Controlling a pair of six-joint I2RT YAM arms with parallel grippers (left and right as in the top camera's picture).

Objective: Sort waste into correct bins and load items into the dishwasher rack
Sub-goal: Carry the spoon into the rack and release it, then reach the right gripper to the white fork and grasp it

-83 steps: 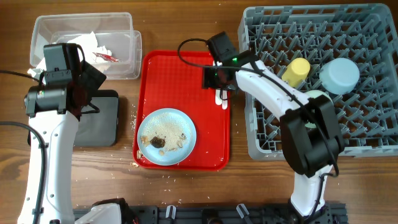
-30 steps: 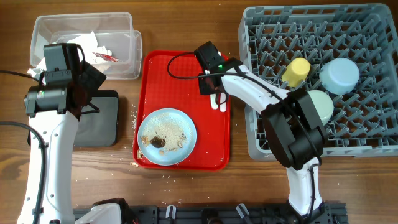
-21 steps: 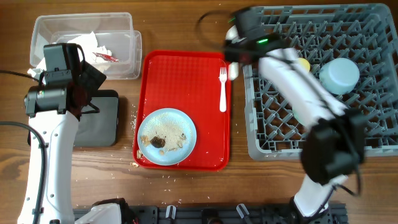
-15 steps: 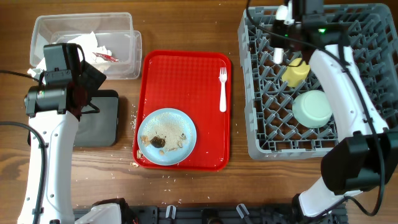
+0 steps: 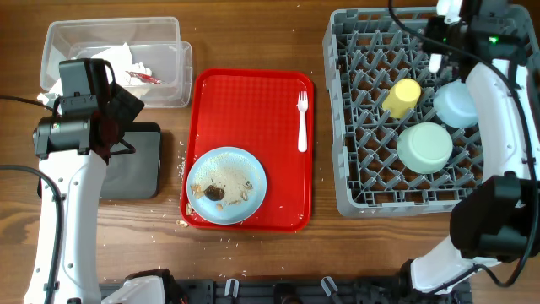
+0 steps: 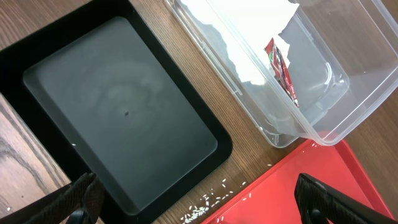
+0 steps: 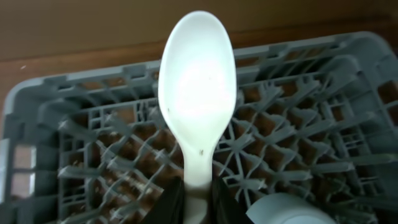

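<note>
Right wrist view: right hand (image 7: 191, 200) is clamped on the handle of the white plastic spoon (image 7: 197, 87) just below its bowl, which points out over the dishwasher rack (image 7: 292, 155). We judge the spoon light, stiff and slick. A thin-handle pinch could let it swivel, so holding close to the bowl suits. Overhead puts it at the middle of the rack's back, above the pegs, near the light blue saucer (image 5: 457, 103) and yellow cup (image 5: 402, 97), with the mint-green bowl (image 5: 424, 148) nearer. We see free lattice along the far rows; pegs and rack wall could snag the tip. Left hand (image 6: 196, 185) hangs open, empty, over the black tray (image 6: 118, 118) beside the clear tub (image 6: 348, 74).
</note>
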